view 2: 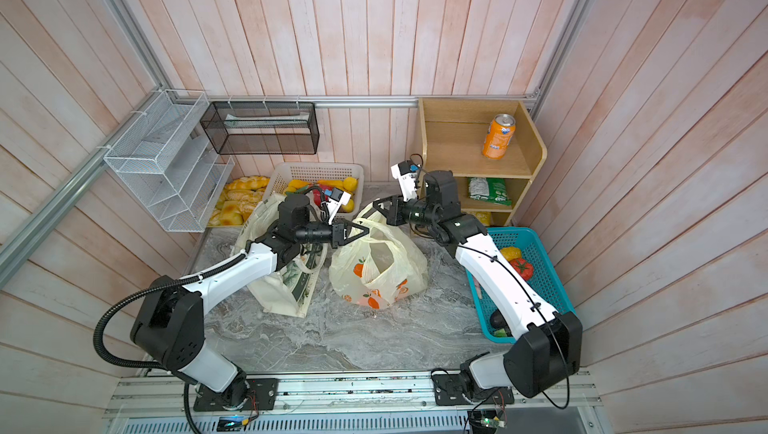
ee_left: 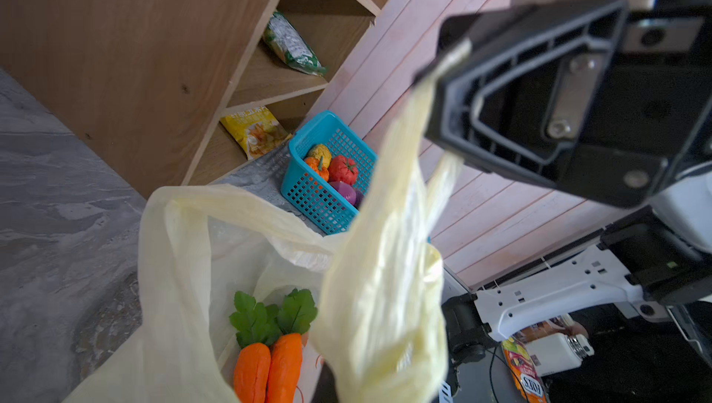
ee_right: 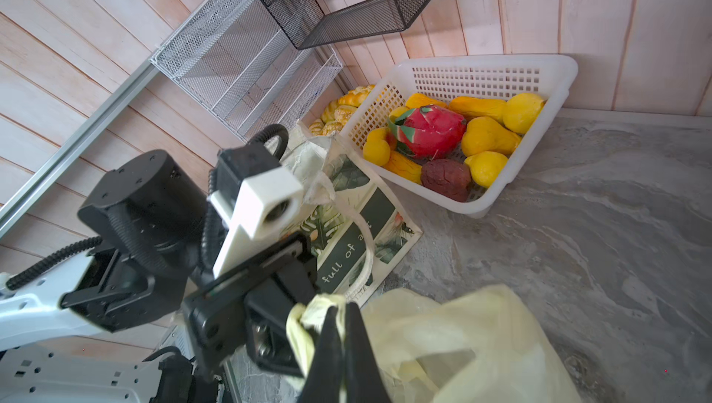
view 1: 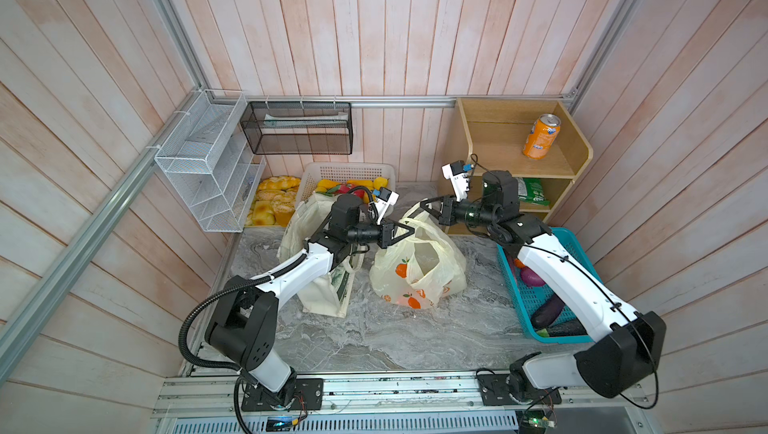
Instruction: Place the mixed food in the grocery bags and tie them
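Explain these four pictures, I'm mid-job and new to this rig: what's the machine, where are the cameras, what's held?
Two robot arms, a left arm and a right arm, each end in two-fingered jaws. Both top views look down on the whole table; each wrist view rides on one arm, looking past its jaws. On the marble-pattern table stand a cloth tote, a pale-yellow plastic bag with toy carrots inside, a white basket and a blue basket. A wooden shelf holds an orange soda can. The left jaws and the right jaws are shut, each on a handle of the plastic bag.
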